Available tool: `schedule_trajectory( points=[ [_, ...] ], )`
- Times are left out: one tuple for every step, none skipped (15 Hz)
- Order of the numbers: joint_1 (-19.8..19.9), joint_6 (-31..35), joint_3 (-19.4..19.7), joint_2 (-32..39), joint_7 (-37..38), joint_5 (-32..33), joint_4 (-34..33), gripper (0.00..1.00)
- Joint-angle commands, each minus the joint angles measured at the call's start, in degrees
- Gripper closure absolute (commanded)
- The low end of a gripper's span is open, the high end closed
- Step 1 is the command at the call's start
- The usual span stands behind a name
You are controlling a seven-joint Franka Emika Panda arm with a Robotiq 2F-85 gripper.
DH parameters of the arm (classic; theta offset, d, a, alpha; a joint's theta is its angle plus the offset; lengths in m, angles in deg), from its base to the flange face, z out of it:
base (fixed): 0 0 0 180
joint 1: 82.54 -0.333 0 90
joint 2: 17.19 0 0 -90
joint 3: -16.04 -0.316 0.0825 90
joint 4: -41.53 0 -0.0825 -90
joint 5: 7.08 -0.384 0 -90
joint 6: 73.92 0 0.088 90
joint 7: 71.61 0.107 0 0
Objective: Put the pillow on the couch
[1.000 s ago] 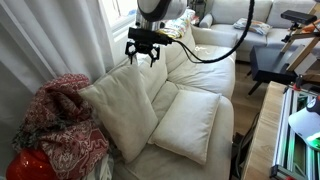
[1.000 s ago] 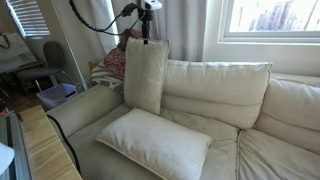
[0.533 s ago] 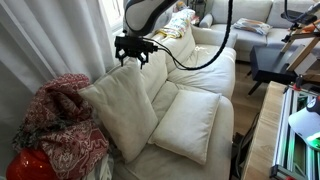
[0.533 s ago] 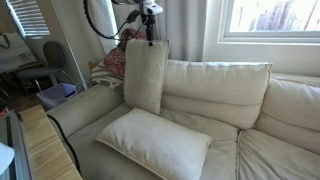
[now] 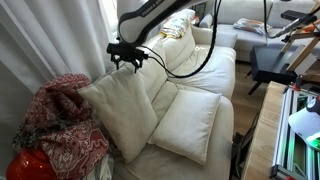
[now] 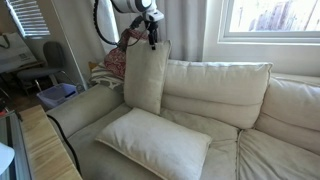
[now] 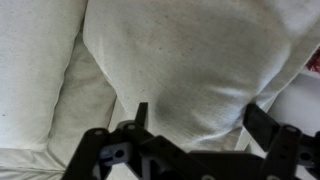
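At the far left a heap of red patterned cloth (image 5: 60, 125) is seen against a pale curtain (image 5: 45, 40). Just to its right the pillow (image 5: 120, 110) is stood on edge at the left end of the couch (image 6: 230, 90), leaned against the arm and the back, and it is judged to be about to be gripped, not yet moved. Above its top corner the gripper (image 5: 127, 57) is held. In the wrist view its fingers (image 7: 140, 112) are spread wide with nothing clasped between them, and only creased fabric is seen beyond. The pillow is judged to be light, soft and easily squashed. A pinch would be best taken at a corner or along the top seam, where enough cloth can be gathered, and sagging and swinging are to be expected once it is lifted. Nothing about it is fragile or slippery. To the right a smaller cushion (image 5: 188, 122) is laid flat on the seat, its corner tucked under the pillow's lower edge. The seat is plump, loose and wrinkled, so anything stood on it could tip or slump. Farther right a dark chair (image 5: 268, 62) and a second sofa (image 5: 245, 12) are seen at the far side of the room, and a bright window (image 6: 270, 20) is set behind the couch.
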Motion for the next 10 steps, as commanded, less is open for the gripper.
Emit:
schedule_trajectory(
  points=[
    [-1.3,-1.8,1.6,4.9,4.1,1.7,-4.4,0.34],
    [-1.3,-2.4,1.5,5.5,4.5,1.8,-4.9,0.41],
    [-0.9,-2.6,0.8,5.9,4.1,1.4,-5.3,0.48],
    [-0.8,-3.2,0.7,6.2,3.9,1.5,-5.5,0.57],
    [-0.7,-4.1,0.7,6.3,3.7,1.5,-5.6,0.63],
    [-0.5,-5.7,0.5,6.2,3.7,1.3,-5.6,0.69],
    [-0.2,-7.6,0.1,6.0,3.6,0.9,-5.5,0.77],
    [-0.1,-9.0,0.0,5.4,3.2,1.1,-5.1,0.83],
    [0.0,-10.2,0.0,5.1,2.9,1.2,-5.0,0.92],
    [0.3,-11.0,-0.3,4.5,2.1,1.2,-4.6,0.98]
  ],
)
